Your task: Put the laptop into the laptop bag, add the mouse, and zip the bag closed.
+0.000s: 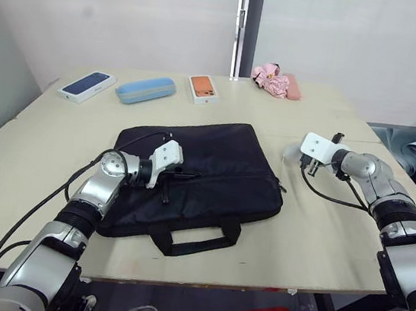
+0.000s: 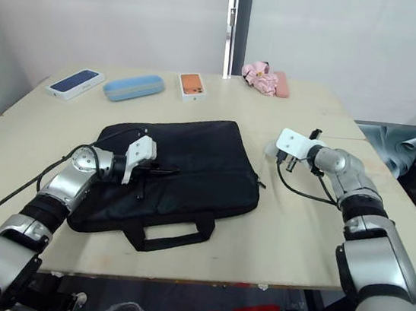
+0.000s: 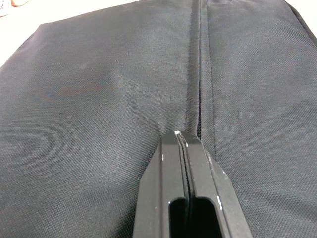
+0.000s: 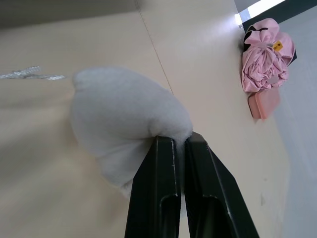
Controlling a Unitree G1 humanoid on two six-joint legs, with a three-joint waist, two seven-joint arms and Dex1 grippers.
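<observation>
On the far left of the tabletop [image 1: 33,140] lies a white box with a dark blue phone pictured on its lid [image 1: 87,85]; no writing on it can be read. Just right of it sits a light blue oblong case [image 1: 146,90], then a white box showing an orange phone [image 1: 203,88], its print too small to make out. The laptop bag [image 1: 222,165] lies flat at the middle of the tabletop, black, its strap handle at the near edge, with no legible brand mark on the fabric. The left claw [image 1: 177,174] rests on the bag's left half, and the left wrist view shows its fingers [image 3: 185,163] pressed together right at the bag's zipper seam; whether they pinch anything there cannot be told. At the far edge, right of centre, lies a bundle of pink fabric [image 1: 273,80] with a pink oblong item touching it. The right claw [image 1: 308,166] is just beside the bag's right edge, low over the tabletop, its fingers [image 4: 163,163] closed against a small white object [image 4: 124,116]. That object looks soft-edged and blurred, so it cannot be told whether it is the mouse. The laptop cannot be seen lying on the tabletop.
</observation>
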